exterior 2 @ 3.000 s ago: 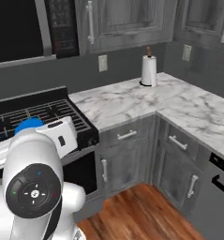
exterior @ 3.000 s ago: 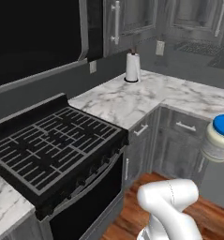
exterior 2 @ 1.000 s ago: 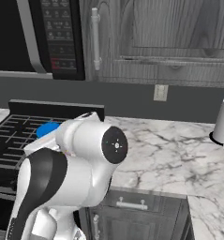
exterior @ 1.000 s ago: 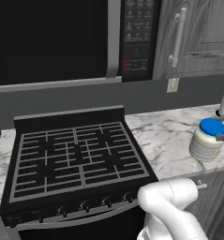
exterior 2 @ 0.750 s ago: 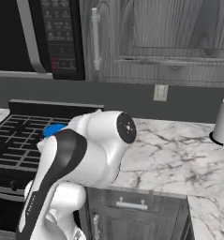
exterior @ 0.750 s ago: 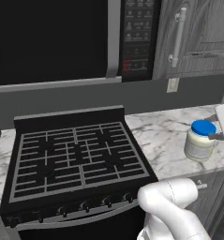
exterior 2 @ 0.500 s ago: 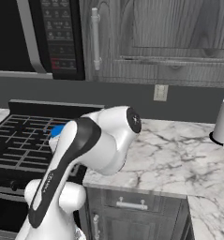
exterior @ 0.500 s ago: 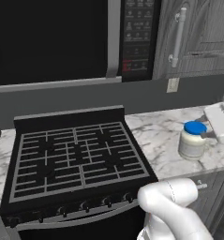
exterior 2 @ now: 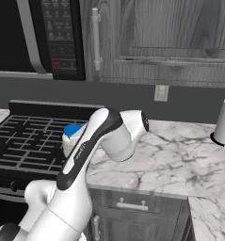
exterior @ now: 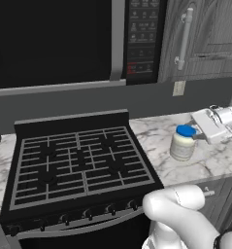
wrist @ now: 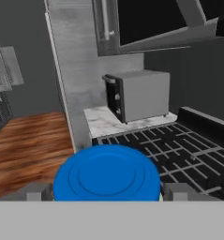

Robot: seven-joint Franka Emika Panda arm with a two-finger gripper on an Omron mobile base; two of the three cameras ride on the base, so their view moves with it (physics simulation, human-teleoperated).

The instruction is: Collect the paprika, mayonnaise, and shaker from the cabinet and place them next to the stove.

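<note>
The mayonnaise (exterior: 182,145) is a short cream jar with a blue lid, and my gripper (exterior: 189,136) is shut on it from the right. It is low over the marble counter (exterior: 219,160), just right of the black stove (exterior: 78,160); whether its base touches the counter I cannot tell. In the right base view the mayonnaise (exterior 2: 70,135) peeks out behind my arm at the edge of the stove (exterior 2: 24,136). The hand view has the blue lid (wrist: 107,176) between my fingertips (wrist: 177,190), with the stove (wrist: 179,150) beyond. The paprika, the shaker and the cabinet are out of view.
A black microwave (exterior: 64,39) hangs above the range, with grey wall cupboards (exterior 2: 170,28) to its right. A white paper roll (exterior 2: 224,123) stands at the far right of the counter. A grey boxy appliance (wrist: 139,93) sits on the counter beyond the stove.
Over the last second the gripper has carried the jar left toward the stove and lower toward the counter. Before that the base drove and the whole view shifted.
</note>
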